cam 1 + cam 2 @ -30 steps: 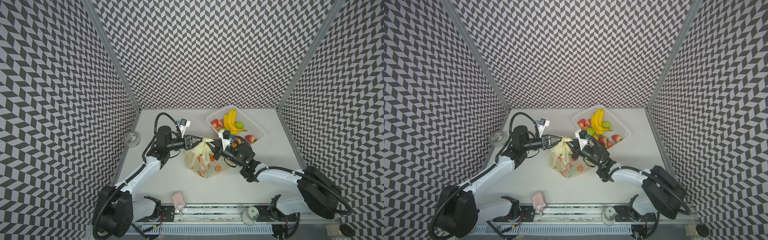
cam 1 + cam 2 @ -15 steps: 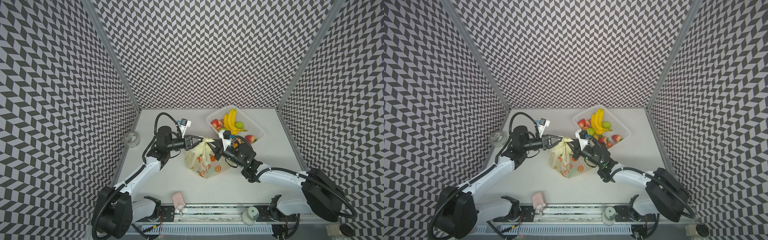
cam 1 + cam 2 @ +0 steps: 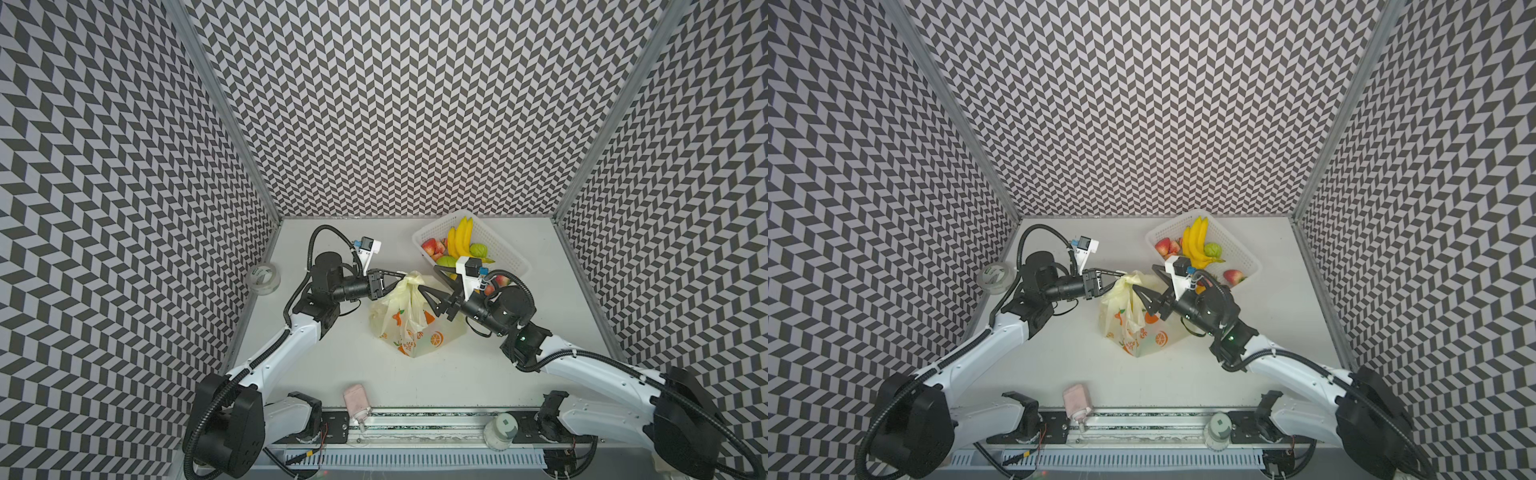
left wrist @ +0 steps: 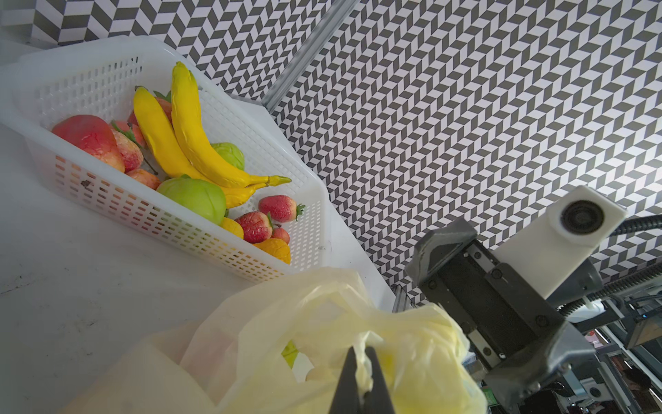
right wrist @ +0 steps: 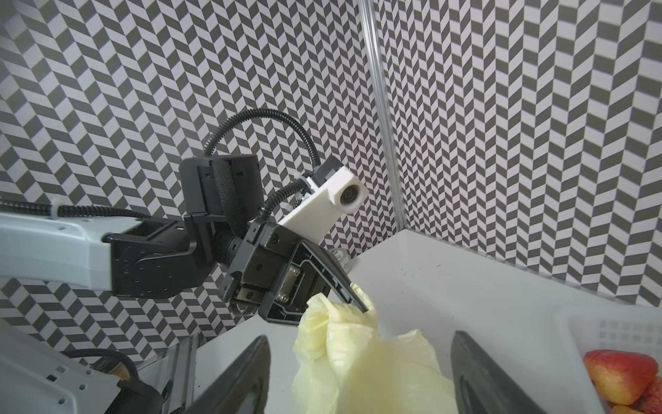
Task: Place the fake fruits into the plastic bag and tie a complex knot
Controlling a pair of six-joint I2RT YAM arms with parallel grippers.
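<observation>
The pale-yellow plastic bag with orange prints stands mid-table. Its handle strips are bunched into a twisted knot at the top. My left gripper comes in from the left and is shut on a strip of that bunch. My right gripper is open, one finger on each side of the bag's top, touching nothing. Fake fruits, among them yellow bananas, green ones, strawberries and peaches, lie in the white basket. A green fruit shows through the bag's mouth.
The white basket sits at the back right, close behind my right wrist. A tape roll lies by the left wall. A pink object and a white round cap sit at the front rail. Patterned walls close in three sides.
My right gripper has opened and let go of the bag's bunched top. The left gripper stays shut on its strip, and the bag has not moved.
</observation>
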